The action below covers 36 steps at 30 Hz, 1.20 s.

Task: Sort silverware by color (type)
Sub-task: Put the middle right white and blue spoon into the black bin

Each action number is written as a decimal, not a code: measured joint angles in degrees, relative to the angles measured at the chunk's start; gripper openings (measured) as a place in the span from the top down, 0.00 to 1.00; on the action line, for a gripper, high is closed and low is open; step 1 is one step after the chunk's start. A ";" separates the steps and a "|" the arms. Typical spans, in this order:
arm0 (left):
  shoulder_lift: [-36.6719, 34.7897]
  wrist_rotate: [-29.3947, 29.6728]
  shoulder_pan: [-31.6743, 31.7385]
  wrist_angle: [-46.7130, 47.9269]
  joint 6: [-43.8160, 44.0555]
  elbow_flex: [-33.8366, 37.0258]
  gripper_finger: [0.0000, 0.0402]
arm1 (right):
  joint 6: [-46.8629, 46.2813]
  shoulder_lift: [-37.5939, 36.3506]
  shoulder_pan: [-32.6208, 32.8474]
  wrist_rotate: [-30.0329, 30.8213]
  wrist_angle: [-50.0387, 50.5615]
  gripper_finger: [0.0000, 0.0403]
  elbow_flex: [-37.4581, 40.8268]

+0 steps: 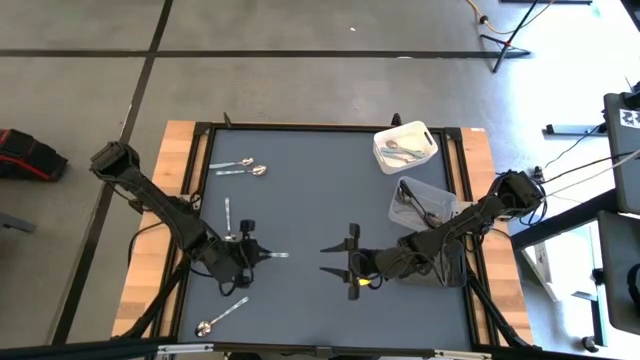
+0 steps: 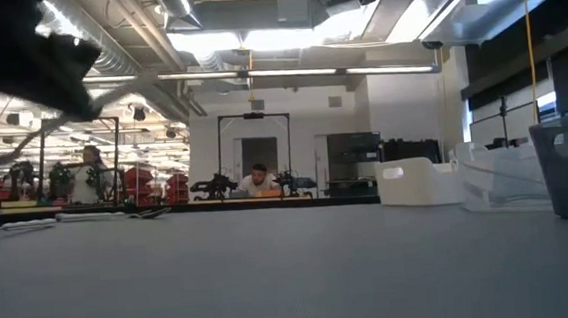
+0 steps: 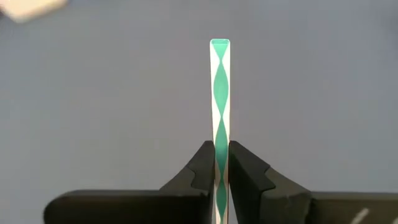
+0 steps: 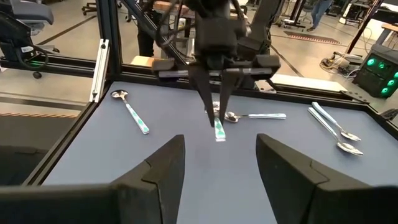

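Silverware item: slim green-and-white patterned spoon handle (image 3: 220,93), clamped between closed left fingers (image 3: 200,171) above grey table (image 1: 330,200) centre-left. Right gripper (image 1: 337,258) fingers spread wide, empty, mid-table.

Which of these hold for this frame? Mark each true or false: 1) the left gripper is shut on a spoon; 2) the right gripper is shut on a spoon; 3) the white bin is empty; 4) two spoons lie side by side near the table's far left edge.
1) True: the left gripper is shut on a spoon, its handle clamped between the fingers.
2) False: the right gripper is open and holds nothing.
3) False: the white bin holds silverware.
4) True: a pair of spoons lies there, seen from above.
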<state>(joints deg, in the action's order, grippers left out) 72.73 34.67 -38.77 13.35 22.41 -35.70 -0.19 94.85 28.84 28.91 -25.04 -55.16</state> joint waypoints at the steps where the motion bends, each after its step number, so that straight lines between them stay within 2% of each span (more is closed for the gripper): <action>1: 0.00 0.62 -0.10 -1.91 -1.54 0.00 0.93 | 0.00 0.00 0.00 0.00 0.00 0.55 0.00; 8: 0.33 10.80 -1.78 -21.91 -12.18 3.19 0.93 | -1.53 -0.02 0.00 0.02 -0.60 0.55 0.00; 11: 1.86 13.52 -3.08 -31.28 -14.36 6.12 0.93 | -3.99 0.37 0.00 -1.14 -2.64 0.55 0.00; 14: 3.79 15.51 -4.05 -37.27 -16.79 7.23 0.93 | -2.67 0.68 0.00 -1.55 -3.76 0.55 -0.02; 20: 8.34 11.55 -5.49 -51.11 -24.45 7.21 0.93 | -2.31 4.42 -2.28 -2.94 -7.25 0.55 -0.42; 27: 14.36 10.85 -7.44 -66.52 -33.95 7.19 0.93 | 5.19 13.05 -4.66 -11.10 -16.78 0.55 -5.33; 30: 15.89 10.83 -7.44 -69.56 -35.02 7.19 0.93 | 8.81 16.14 -4.46 -13.14 -17.95 0.55 -8.44; 36: 16.19 10.85 -7.23 -69.58 -35.05 7.19 0.93 | 10.94 19.26 -4.53 -15.43 -18.17 0.55 -13.75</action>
<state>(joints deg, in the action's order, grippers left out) 88.92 45.52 -46.00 -56.23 -12.64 -28.51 10.75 114.11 24.31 13.48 -43.21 -68.91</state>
